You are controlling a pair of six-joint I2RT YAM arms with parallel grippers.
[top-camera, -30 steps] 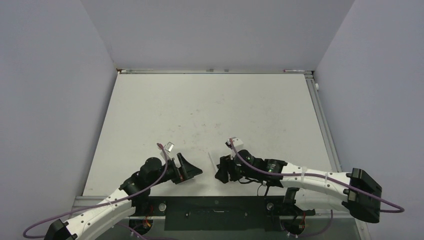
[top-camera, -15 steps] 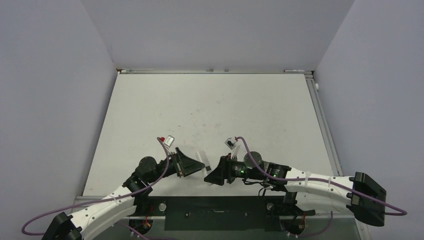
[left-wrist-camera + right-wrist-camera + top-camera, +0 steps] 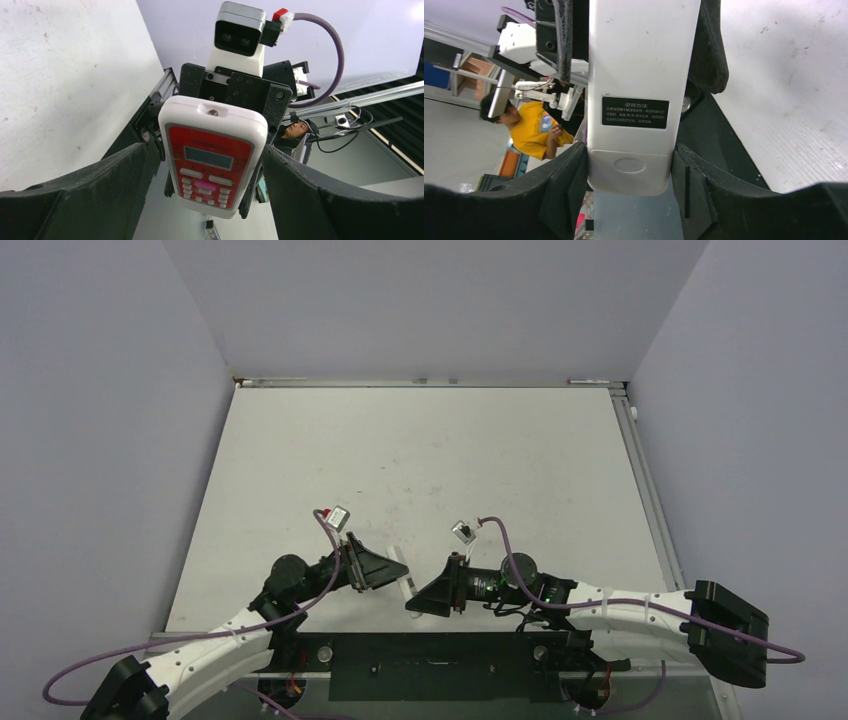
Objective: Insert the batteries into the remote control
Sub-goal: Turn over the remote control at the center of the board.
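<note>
The remote control [image 3: 636, 75] is held up off the table between the two arms, and my right gripper [image 3: 629, 150] is shut on its lower end, both pads against its sides. Its plain white back, with a black label and the battery cover, faces the right wrist camera. Its red button face [image 3: 210, 160] faces the left wrist camera. My left gripper [image 3: 202, 152] is open, its fingers straddling the remote with a gap on each side. From above, the remote [image 3: 402, 572] shows as a white sliver between the left gripper [image 3: 385, 572] and right gripper [image 3: 420, 598]. The batteries are out of view.
The white table [image 3: 430, 460] stretches away behind both grippers, enclosed by grey walls on three sides. A metal rail [image 3: 420, 645] runs along the near edge under the grippers. Purple cables [image 3: 330, 540] loop over each wrist.
Both arms have closed in on each other near the front edge. The right gripper has carried the remote leftward, in between the left gripper's fingers, which have narrowed slightly.
</note>
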